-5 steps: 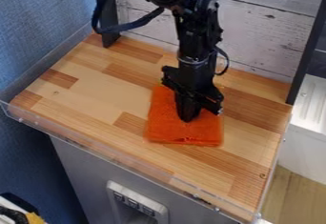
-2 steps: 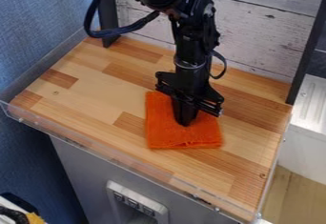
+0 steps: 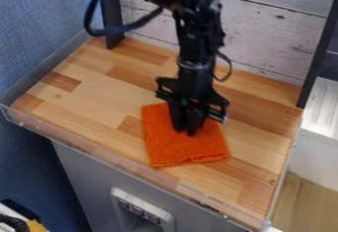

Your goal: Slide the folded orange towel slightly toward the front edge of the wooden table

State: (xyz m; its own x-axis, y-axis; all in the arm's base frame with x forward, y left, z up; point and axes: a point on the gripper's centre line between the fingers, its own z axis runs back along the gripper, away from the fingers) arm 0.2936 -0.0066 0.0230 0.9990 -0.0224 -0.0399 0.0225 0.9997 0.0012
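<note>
Orange, folded fabric cloth (image 3: pixel 185 151) is being seen in the camera view, approx. mid-counter, w/ its flat side being supported by the light-and-dark striped wooden countertop (image 3: pixel 99 97). Its far half is being covered by the black two-finger gripper (image 3: pixel 185 131), which is being held pointing down from the black jointed robot arm (image 3: pixel 195 43). The fingers are being kept a little apart, w/ a narrow gap btwn the tips; no cloth is being seen pinched there, tho contact is being partly hidden. From the tips, most of the cloth is being left extending twd the clear plastic edging (image 3: pixel 125 163), its long axis being angled slightly off a straight back-to-front line.
</note>
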